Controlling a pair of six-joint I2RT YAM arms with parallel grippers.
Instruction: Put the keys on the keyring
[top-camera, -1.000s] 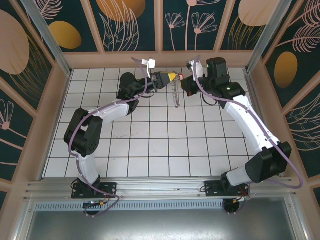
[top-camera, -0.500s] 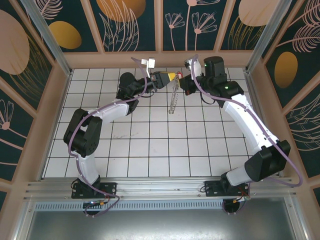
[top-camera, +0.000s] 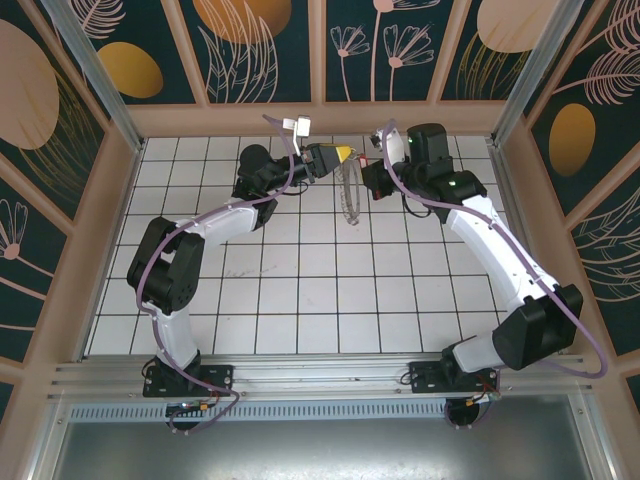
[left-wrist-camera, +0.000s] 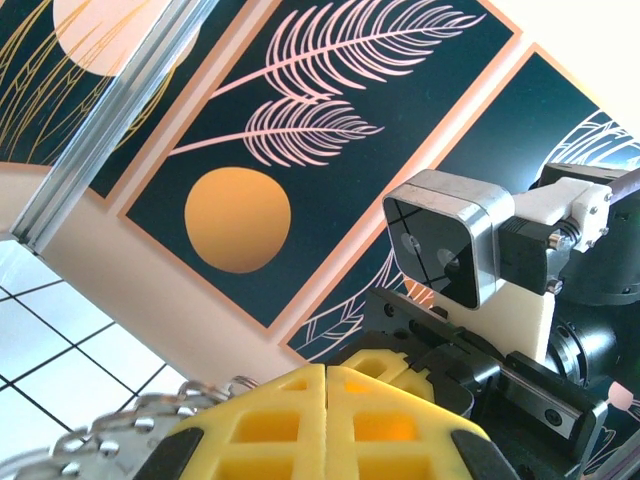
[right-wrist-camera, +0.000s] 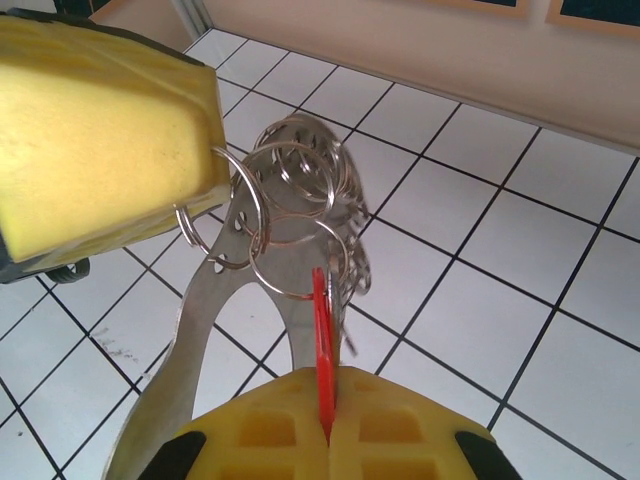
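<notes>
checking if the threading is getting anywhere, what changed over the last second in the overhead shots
The right gripper, shut on the red key, shifted a little toward the near edge of the table, alongside the hanging keyring. The keyring swung slightly under the left gripper. Unchanged: the left gripper's place and its grip on the keyring; nothing was newly taken hold of or let go.

Top camera looks down from above and behind the bases (top-camera: 185, 378) over the worktop (top-camera: 300, 300). Left wrist camera looks close over the left claw (left-wrist-camera: 326, 375) at the right side wall. Right wrist camera looks close over the right claw (right-wrist-camera: 328, 385) at the keyring (right-wrist-camera: 290, 220), shared with top.
</notes>
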